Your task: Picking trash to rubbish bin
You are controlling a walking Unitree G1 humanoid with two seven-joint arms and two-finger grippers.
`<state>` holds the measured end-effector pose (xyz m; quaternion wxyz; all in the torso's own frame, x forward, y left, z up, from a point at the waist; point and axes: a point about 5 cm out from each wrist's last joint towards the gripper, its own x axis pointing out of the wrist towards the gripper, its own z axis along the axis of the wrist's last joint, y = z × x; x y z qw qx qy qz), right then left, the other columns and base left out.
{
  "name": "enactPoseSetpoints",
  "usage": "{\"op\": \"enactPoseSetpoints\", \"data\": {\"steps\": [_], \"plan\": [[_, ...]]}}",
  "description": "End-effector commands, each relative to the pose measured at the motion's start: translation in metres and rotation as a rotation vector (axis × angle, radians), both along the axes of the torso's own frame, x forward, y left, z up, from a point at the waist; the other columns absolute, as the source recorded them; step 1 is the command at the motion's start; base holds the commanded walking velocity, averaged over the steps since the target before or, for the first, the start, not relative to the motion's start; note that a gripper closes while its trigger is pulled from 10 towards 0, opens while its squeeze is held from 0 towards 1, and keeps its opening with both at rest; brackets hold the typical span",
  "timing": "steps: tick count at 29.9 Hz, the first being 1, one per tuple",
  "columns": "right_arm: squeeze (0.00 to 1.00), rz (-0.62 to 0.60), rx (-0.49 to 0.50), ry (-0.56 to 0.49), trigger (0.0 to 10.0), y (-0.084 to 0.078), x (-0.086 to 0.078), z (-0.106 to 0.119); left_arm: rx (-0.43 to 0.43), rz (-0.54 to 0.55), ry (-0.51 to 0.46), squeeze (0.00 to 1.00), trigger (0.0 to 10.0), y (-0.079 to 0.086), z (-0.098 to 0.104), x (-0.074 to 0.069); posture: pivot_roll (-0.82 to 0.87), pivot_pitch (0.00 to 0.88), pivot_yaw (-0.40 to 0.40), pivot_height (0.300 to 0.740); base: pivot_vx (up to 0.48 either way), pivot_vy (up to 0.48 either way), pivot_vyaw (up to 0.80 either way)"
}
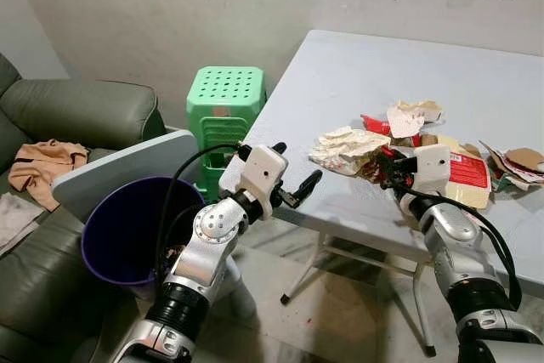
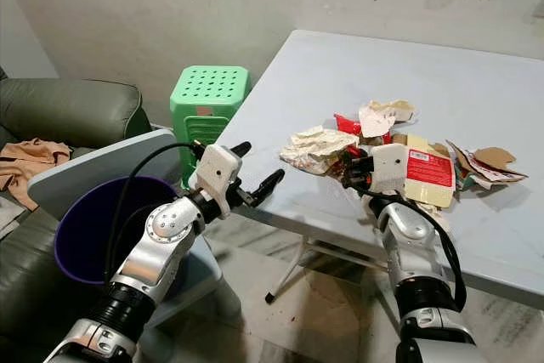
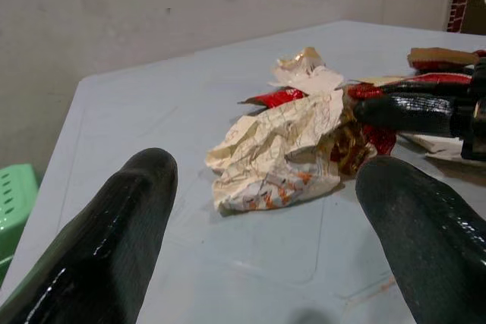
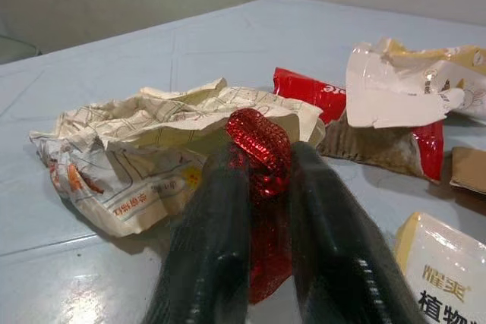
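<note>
My right gripper (image 4: 262, 187) is clamped on a scrap of shiny red wrapper (image 4: 260, 146), the two fingers (image 4: 209, 240) pinching it at the near edge of the trash pile on the grey table (image 1: 357, 74). The pinch takes only a narrow fold of foil, and slick foil can slide out once I lift. The scrap also lies right against the crumpled paper wrapper (image 1: 347, 149); if the two are snagged together, pulling up may drag the paper along and shed it on the floor partway. Just beyond sit a torn white cup (image 4: 402, 92), another red packet (image 4: 307, 90) and a printed carton (image 1: 466, 174), so a hasty lift risks scattering them towards the table edge.

My left gripper (image 1: 293, 178) hangs with its fingers spread, holding nothing, off the table's near corner and pointed at the pile. It stands between the pile and the purple rubbish bin (image 1: 127, 227), which sits on a pale grey-blue chair by the green sofa (image 1: 81, 112) and the green stool (image 1: 223, 99), well apart from my right side. The carry must therefore cross my own left arm, and I could bump it or drop the scrap short of the bin.
</note>
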<state>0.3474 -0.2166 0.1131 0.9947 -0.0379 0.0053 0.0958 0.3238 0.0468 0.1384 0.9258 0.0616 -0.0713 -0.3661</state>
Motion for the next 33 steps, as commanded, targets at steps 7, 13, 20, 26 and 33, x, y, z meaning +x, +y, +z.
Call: {"op": "enactPoseSetpoints", "data": {"steps": [7, 13, 20, 26, 33], "plan": [[0.00, -0.026, -0.013, -0.014, 0.0, -0.003, -0.006, -0.005, 0.021, -0.027, -0.015, 0.00, 10.0, -0.005, 0.003, 0.001, 0.00, 0.037, 0.013, 0.715, 0.000, 0.000, 0.00], [0.00, -0.022, 0.044, -0.065, 0.0, -0.007, -0.017, -0.007, 0.018, -0.033, -0.015, 0.00, 10.0, -0.006, 0.002, 0.001, -0.01, 0.016, 0.019, 0.715, 0.000, 0.000, 0.00], [0.00, -0.077, 0.073, -0.117, 0.0, -0.016, -0.021, -0.001, 0.017, -0.066, -0.015, 0.00, 10.0, -0.012, 0.003, -0.001, -0.02, 0.011, 0.027, 0.715, 0.000, 0.000, 0.00], [0.00, -0.138, 0.102, -0.189, 0.0, -0.025, -0.024, 0.012, 0.020, -0.086, -0.019, 0.00, 10.0, -0.013, 0.002, -0.002, -0.03, 0.011, 0.037, 0.715, 0.000, 0.000, 0.00], [0.00, -0.171, 0.084, -0.215, 10.0, -0.023, -0.027, 0.021, 0.000, 0.001, -0.022, 0.00, 10.0, 0.004, 0.006, 0.007, -0.03, 0.013, 0.037, 0.715, 0.000, 0.000, 0.00]]}}
